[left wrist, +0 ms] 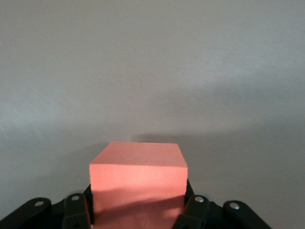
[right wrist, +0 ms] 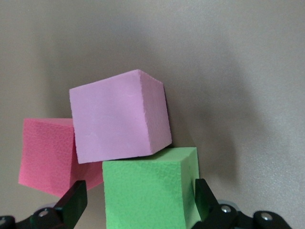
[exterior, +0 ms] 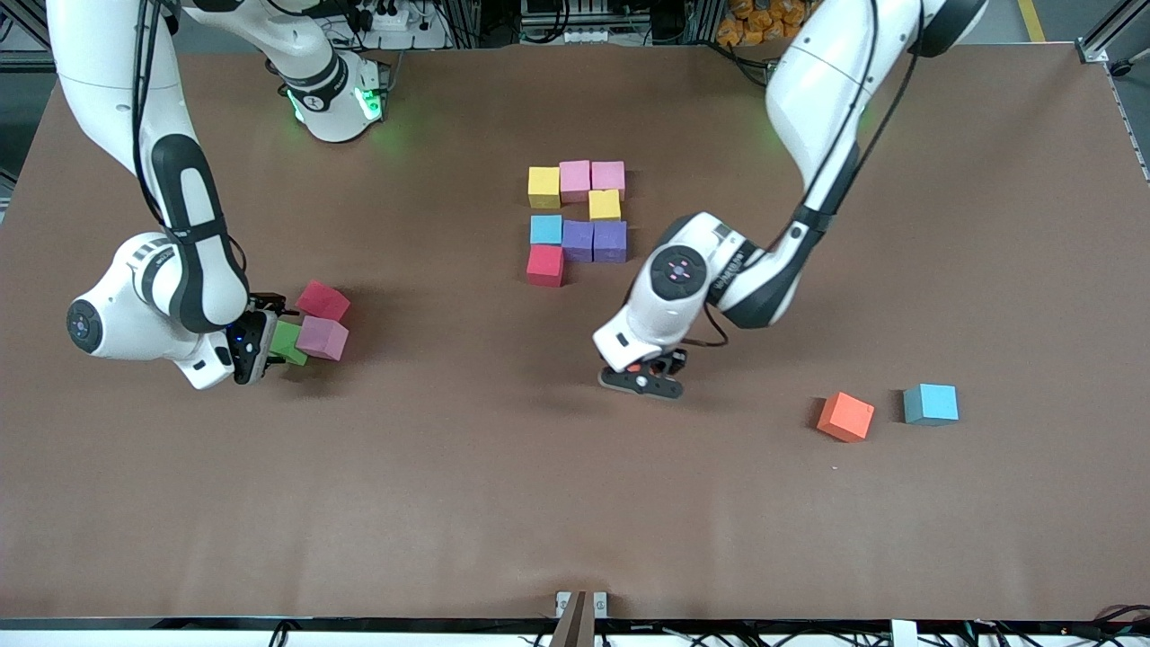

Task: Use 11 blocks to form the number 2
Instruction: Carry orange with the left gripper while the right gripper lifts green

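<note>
Nearest the camera, low in the frame, lies a loose orange block (exterior: 845, 416) beside a light blue block (exterior: 931, 403). At mid-height toward the right arm's end, the right end effector (exterior: 269, 346) stands wide astride a green block (right wrist: 147, 191) and waits. In the upper middle, the number 2 (exterior: 579, 225) has eight cubes. Just below it, the left end effector (exterior: 642, 377) grips an orange-red block (left wrist: 138, 171). The bottom row is starting, I'd say; this cube needs setting squarely below the red block (exterior: 545, 265).
</note>
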